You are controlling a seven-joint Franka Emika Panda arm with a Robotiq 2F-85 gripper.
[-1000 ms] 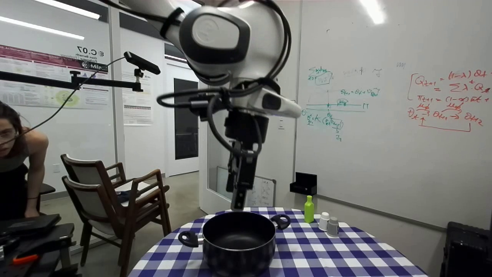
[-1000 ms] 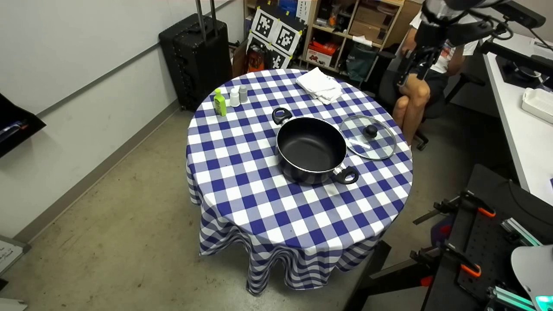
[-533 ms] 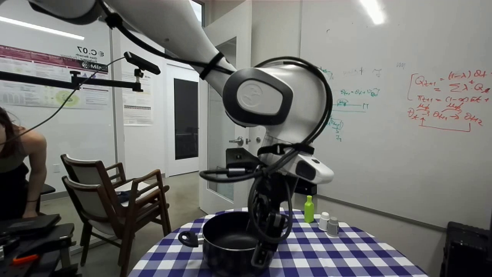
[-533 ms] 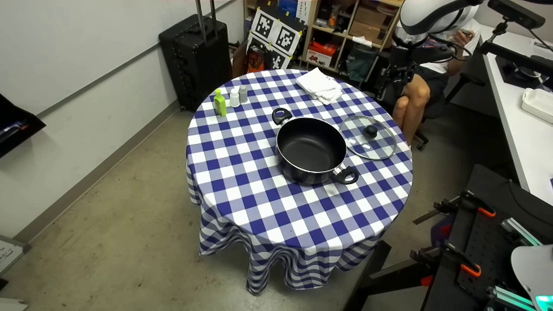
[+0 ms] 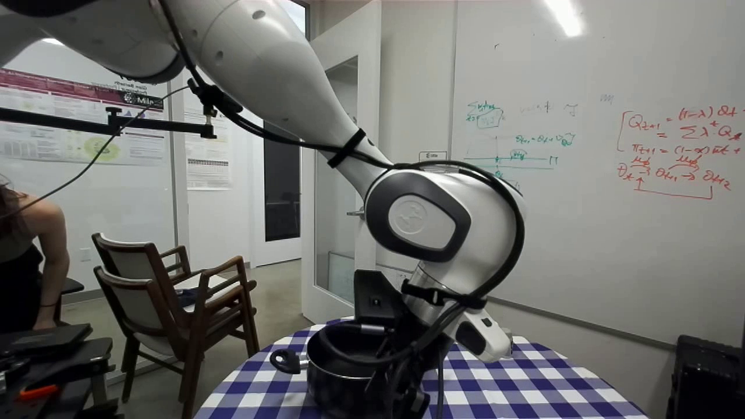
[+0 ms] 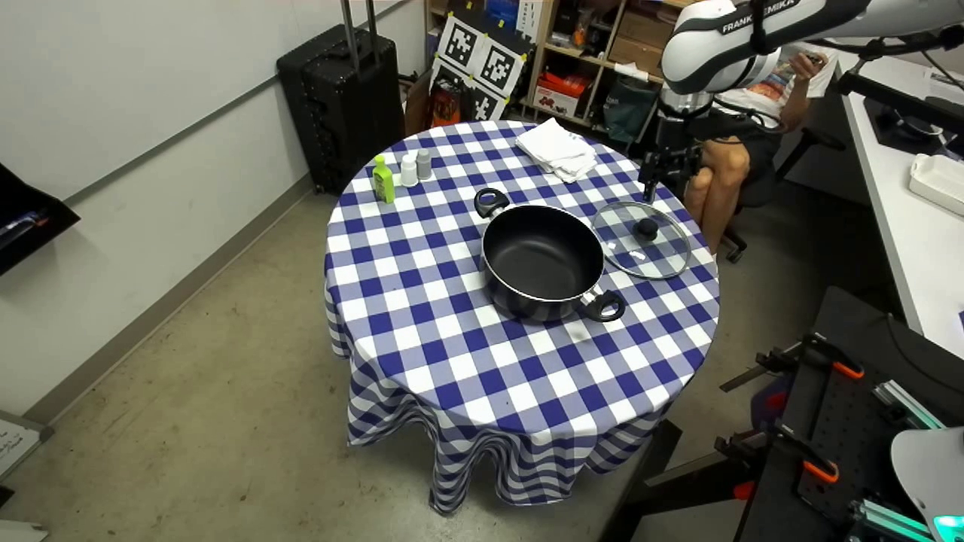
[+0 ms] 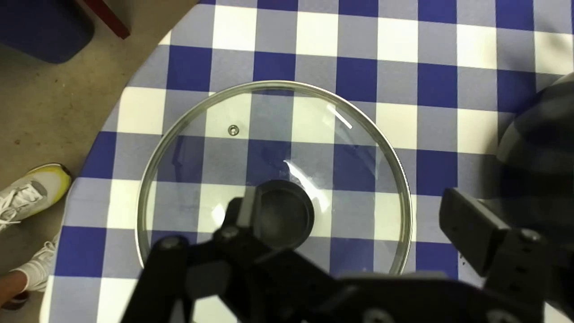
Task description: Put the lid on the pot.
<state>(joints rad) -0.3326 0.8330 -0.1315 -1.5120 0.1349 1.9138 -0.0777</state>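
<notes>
While your claw (image 7: pixel 352 215) hangs over the lid (image 7: pixel 274 172), its two fingers (image 7: pixel 471 233) are found released and set wide apart. In the wrist view you have one finger left of lower centre, overlapping the left edge of the black knob (image 7: pixel 287 217), and the other at lower right, past the lid's rim; the knob is not touched. The lid, clear glass with a silvery rim, lies flat, knob up, on the checked tabletop (image 6: pixel 512 376). In an exterior view you find it right of centre, near the pot (image 6: pixel 538 260), which stands upright and uncovered mid-frame; the wrist view shows a strip of tabletop between them. Toward the upper left stand a green bottle (image 6: pixel 383 181), a white shaker (image 6: pixel 409 170) and a grey shaker (image 6: pixel 424 164). A folded white cloth (image 6: pixel 557 149) lies near the tabletop's upper edge. In an exterior view your arm (image 5: pixel 317 110) hides part of the pot at lower centre; a person (image 5: pixel 29 250) leans at the left edge of that frame.
</notes>
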